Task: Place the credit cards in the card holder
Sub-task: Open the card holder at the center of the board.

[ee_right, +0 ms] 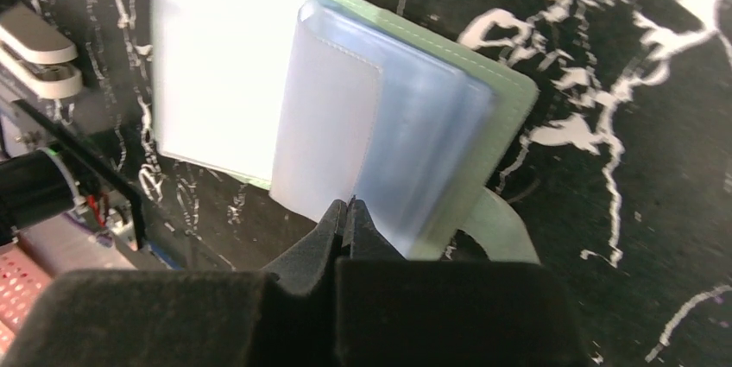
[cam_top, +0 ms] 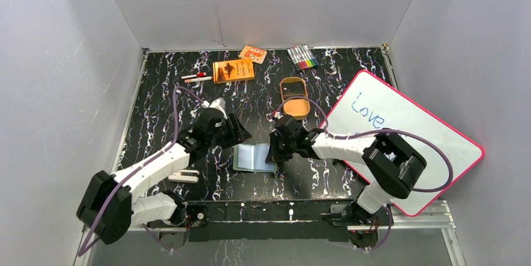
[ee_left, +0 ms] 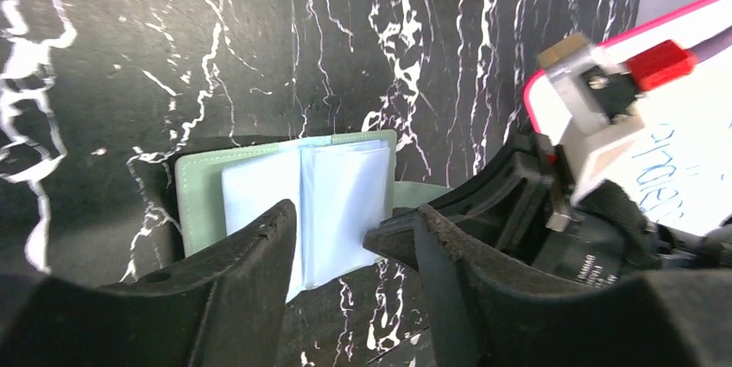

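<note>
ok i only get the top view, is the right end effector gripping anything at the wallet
observer: In the right wrist view the right end effector is shut, with its tips at the edge of a clear sleeve of the open wallet. I cannot tell whether it pinches the sleeve.
operator: and the left one, holding anything
observer: No. The left wrist view shows the left end effector open over the wallet's near edge, with nothing between its fingers.
operator: where's the strap
observer: The strap sticks out from the wallet's edge, right beside the shut fingers.
</note>
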Controlling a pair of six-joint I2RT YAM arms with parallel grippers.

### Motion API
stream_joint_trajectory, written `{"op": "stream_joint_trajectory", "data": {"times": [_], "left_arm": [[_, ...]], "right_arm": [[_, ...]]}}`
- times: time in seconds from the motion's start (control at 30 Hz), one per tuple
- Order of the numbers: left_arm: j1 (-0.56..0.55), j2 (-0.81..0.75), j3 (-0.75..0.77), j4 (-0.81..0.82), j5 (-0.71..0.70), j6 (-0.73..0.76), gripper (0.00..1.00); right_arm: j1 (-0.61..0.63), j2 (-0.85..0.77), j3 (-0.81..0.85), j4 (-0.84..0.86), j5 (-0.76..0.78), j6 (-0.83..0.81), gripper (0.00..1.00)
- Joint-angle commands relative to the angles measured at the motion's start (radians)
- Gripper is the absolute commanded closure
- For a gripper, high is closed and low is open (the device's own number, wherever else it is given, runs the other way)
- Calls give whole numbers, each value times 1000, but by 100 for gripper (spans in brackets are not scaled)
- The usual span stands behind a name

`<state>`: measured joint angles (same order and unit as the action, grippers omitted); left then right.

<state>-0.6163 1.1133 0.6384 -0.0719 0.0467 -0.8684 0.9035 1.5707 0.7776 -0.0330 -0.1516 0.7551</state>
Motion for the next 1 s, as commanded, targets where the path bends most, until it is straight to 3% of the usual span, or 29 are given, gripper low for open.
{"op": "stream_joint_trajectory", "data": {"times": [0.0,0.27,0.43,0.53,0.67,0.77,0.97], "left_arm": [[4,115,-59,210,155,-27,53],[6,274,-144,367,176,-59,72],[6,275,-158,348,154,-65,75],[5,257,-157,333,138,-60,76],[6,239,-157,324,126,-60,76],[5,228,-168,327,116,-69,76],[6,209,-213,336,100,-95,76]], "right_arm": [[3,-50,-30,-40,74,0,100],[3,-59,-44,-100,126,7,100],[1,-139,-23,-199,159,-10,60],[4,-214,30,-251,160,-59,51],[11,-264,90,-176,-16,-115,51],[11,-199,100,-56,-146,-98,54],[8,-50,54,79,-84,-16,61]]}}
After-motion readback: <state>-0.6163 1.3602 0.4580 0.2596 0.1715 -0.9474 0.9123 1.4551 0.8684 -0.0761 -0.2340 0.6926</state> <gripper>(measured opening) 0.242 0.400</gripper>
